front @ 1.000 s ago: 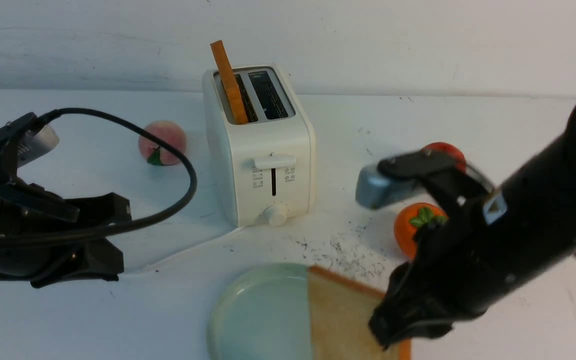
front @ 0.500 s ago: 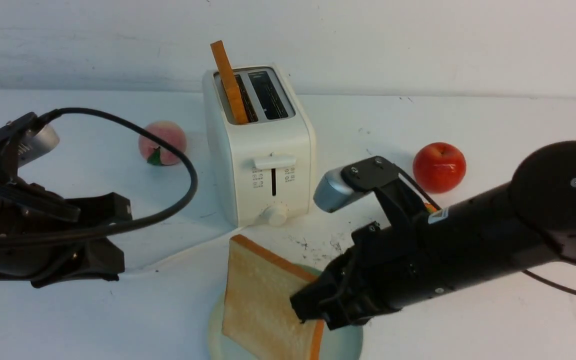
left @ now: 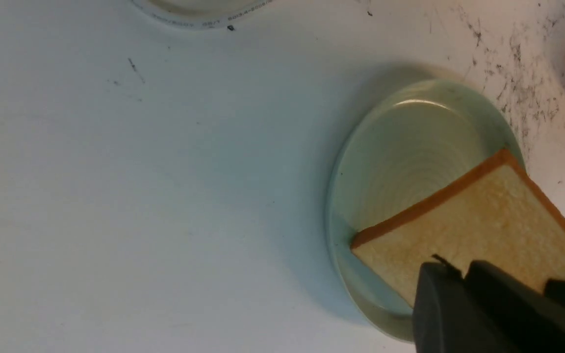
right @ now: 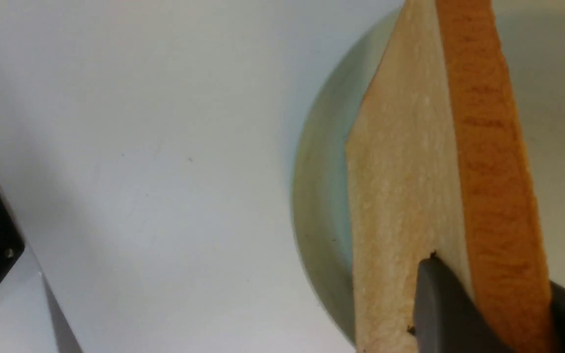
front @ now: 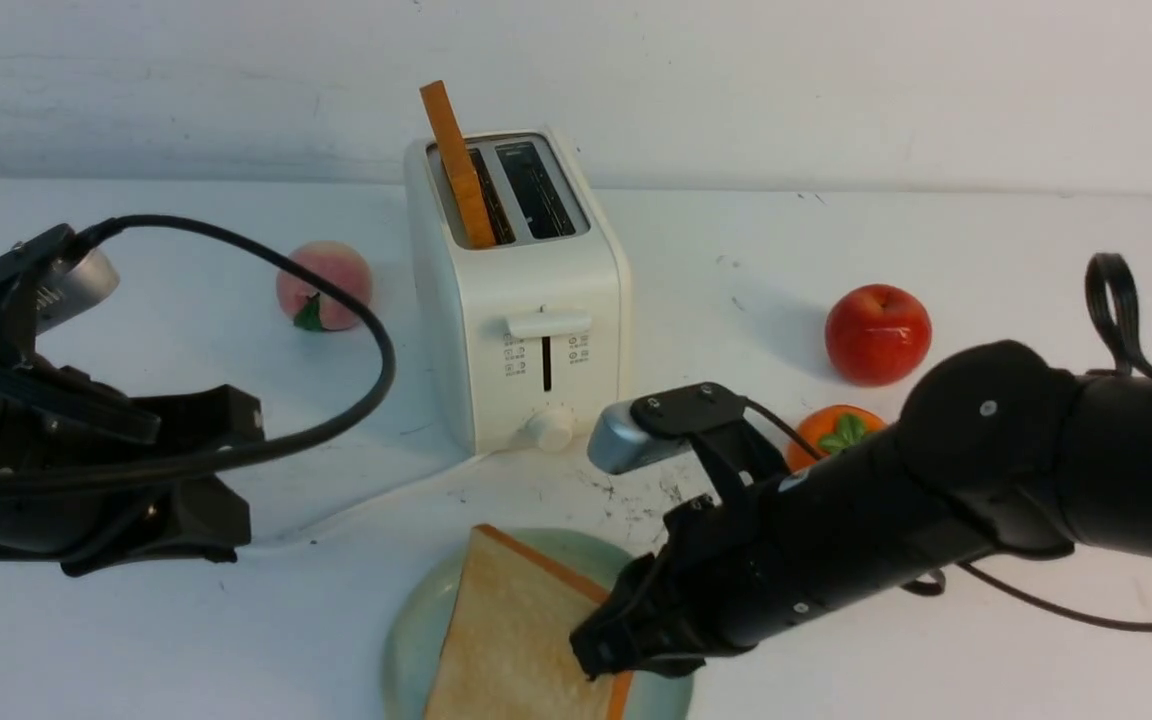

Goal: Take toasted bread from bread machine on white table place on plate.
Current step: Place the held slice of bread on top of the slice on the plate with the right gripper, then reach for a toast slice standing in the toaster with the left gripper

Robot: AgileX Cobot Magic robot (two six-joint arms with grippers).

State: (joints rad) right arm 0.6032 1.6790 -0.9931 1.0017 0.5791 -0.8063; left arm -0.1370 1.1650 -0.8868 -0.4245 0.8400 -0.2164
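Observation:
My right gripper is shut on one slice of toasted bread and holds it tilted over the pale teal plate, its low corner down in the plate. In the right wrist view the gripper has a finger on each side of the slice, above the plate. A second slice stands in the left slot of the cream toaster. My left gripper hovers well left of the plate; in its wrist view its fingers lie together, in front of the toast and plate.
A peach lies left of the toaster. A red apple and an orange persimmon lie to the right, behind my right arm. The toaster's white cord runs forward-left. Dark speckled scratches mark the table behind the plate.
My right arm has swung left and down, carrying the slice from the plate's right side to over the plate and lowering it. The left arm has not moved.

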